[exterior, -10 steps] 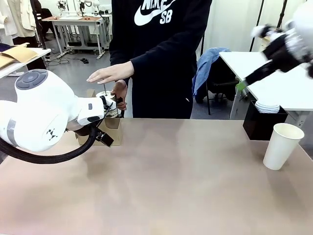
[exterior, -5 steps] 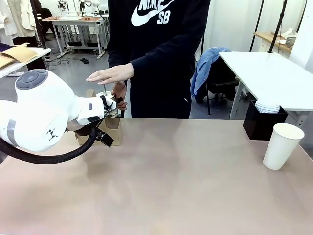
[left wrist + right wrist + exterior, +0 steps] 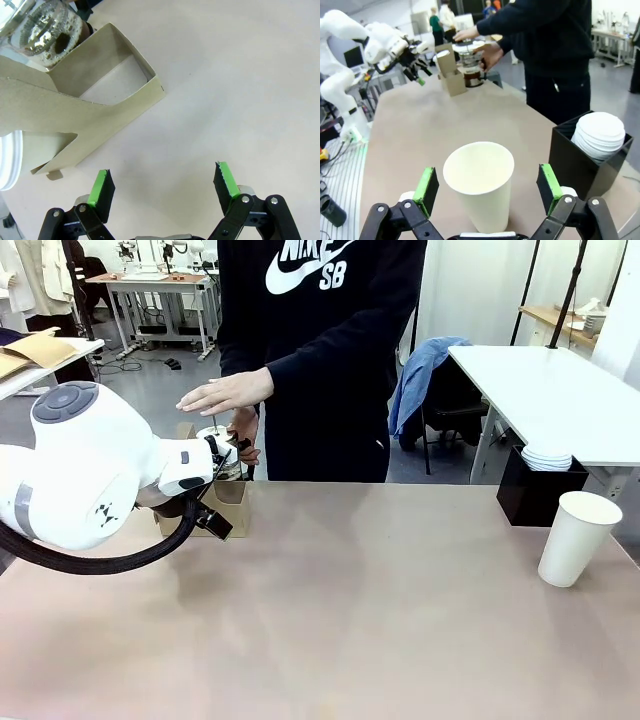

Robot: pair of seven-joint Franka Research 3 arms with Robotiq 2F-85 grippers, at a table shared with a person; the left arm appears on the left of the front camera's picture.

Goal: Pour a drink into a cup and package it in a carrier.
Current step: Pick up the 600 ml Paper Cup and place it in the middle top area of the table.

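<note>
Right arm swung off the upper right, its right gripper point(image 3: 487, 181) now wide open just short of the empty cup point(image 3: 578, 538) for a grab, left gripper point(image 3: 162, 181) open beside the carrier point(image 3: 100, 117), where a person's hand point(image 3: 491, 55) steadies the jug point(image 3: 468, 62) of drink point(image 3: 472, 79).

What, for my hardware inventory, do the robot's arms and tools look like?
The left arm is glossy white with rounded shells, a grey disc cap and a thick black cable looping beneath it. The left tool and right tool are alike: black linkage fingers with bolted joints, tipped with green pads.
</note>
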